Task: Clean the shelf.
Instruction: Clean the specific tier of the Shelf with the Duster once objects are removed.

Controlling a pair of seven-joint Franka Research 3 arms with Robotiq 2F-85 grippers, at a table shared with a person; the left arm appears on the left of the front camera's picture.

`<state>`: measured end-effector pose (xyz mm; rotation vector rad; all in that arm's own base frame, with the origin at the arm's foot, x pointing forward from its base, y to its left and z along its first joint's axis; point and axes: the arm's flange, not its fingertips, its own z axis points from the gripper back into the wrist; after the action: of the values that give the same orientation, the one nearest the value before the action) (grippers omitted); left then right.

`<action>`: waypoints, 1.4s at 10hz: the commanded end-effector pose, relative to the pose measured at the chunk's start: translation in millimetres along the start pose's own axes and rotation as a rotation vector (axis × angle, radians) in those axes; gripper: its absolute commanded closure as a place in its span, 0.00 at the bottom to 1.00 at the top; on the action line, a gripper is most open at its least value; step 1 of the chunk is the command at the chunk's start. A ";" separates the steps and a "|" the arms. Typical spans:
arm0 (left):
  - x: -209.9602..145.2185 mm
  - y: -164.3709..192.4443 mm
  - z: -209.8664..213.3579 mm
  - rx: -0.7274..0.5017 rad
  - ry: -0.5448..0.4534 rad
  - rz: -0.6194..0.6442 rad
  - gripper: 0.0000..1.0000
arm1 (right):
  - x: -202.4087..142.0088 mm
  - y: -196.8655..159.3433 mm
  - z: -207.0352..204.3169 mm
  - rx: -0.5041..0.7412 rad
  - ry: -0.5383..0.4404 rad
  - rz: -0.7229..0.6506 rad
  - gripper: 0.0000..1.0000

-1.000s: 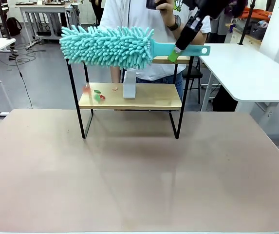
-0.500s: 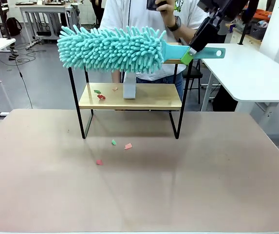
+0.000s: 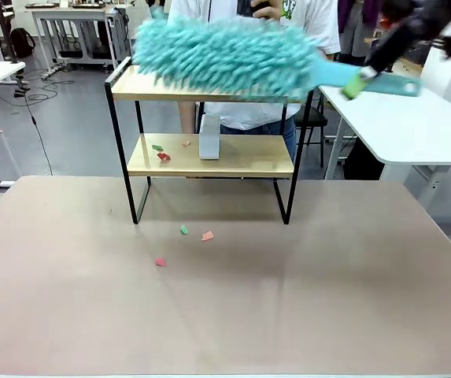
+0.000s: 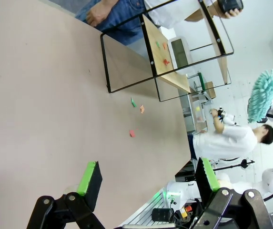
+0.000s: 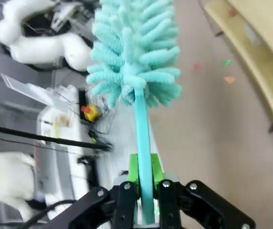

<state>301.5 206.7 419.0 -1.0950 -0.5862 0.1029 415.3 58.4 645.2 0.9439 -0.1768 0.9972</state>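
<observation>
Right gripper (image 5: 145,169) clamped on the flat handle of the teal duster (image 3: 225,55). Its fluffy head, blurred, lies over the top board of the shelf (image 3: 249,157) toward the right end, with the handle sticking out past the right legs; contact with the board cannot be told. Left gripper (image 4: 148,167) spread wide, nothing between the pads, above the table (image 3: 327,299). Shelf stands at the table's far edge, a person (image 3: 249,114) just behind it; lower board carries a white block (image 3: 209,140) and scraps (image 3: 160,153), three more scraps on the table before the left legs.
</observation>
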 end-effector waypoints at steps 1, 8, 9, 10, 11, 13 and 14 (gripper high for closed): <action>-0.3 -0.3 -2.0 -0.023 -0.018 -0.022 0.00 | -85.8 -12.2 41.7 0.160 -0.236 -0.140 0.93; -0.3 -0.3 -2.0 -0.023 -0.018 -0.022 0.00 | -295.1 -114.3 18.9 0.291 -0.477 -0.721 0.93; -0.3 -0.3 -2.0 -0.023 -0.018 -0.022 0.00 | -305.0 -118.4 13.0 0.309 -0.512 -0.727 0.93; -0.3 -0.3 -2.0 -0.023 -0.018 -0.022 0.00 | -301.8 -121.4 12.0 0.287 -0.525 -0.779 0.93; -0.3 -0.3 -2.0 -0.023 -0.018 -0.022 0.00 | -314.9 -128.2 10.6 0.275 -0.447 -0.731 0.93; -0.3 -0.3 -2.0 -0.023 -0.018 -0.022 0.00 | -314.9 -128.2 10.6 0.275 -0.447 -0.731 0.93; -0.3 -0.3 -2.0 -0.023 -0.018 -0.022 0.00 | -314.9 -128.2 10.6 0.275 -0.447 -0.731 0.93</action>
<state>301.6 206.4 419.0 -1.0943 -0.5855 0.1025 341.3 -173.7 406.1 1.3541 -0.0459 0.1031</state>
